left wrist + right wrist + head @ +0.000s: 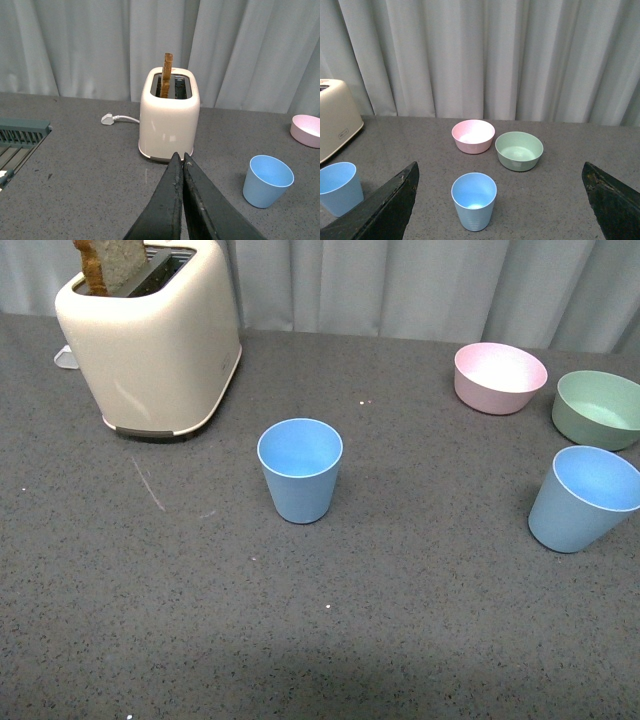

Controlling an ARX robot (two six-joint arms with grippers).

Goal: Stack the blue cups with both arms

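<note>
Two light blue cups stand upright and apart on the grey table. One cup (300,469) is near the middle, in front of the toaster; the left wrist view shows it as a cup (267,180) off to one side of my left gripper (180,159), whose fingers are pressed shut on nothing. The other cup (583,498) stands at the right edge of the front view; in the right wrist view this cup (474,200) sits ahead of my right gripper (500,172), which is wide open and well short of it. Neither arm shows in the front view.
A cream toaster (150,337) holding a slice of toast stands at the back left. A pink bowl (500,376) and a green bowl (599,408) sit at the back right, just behind the right cup. A grey rack (20,132) appears in the left wrist view.
</note>
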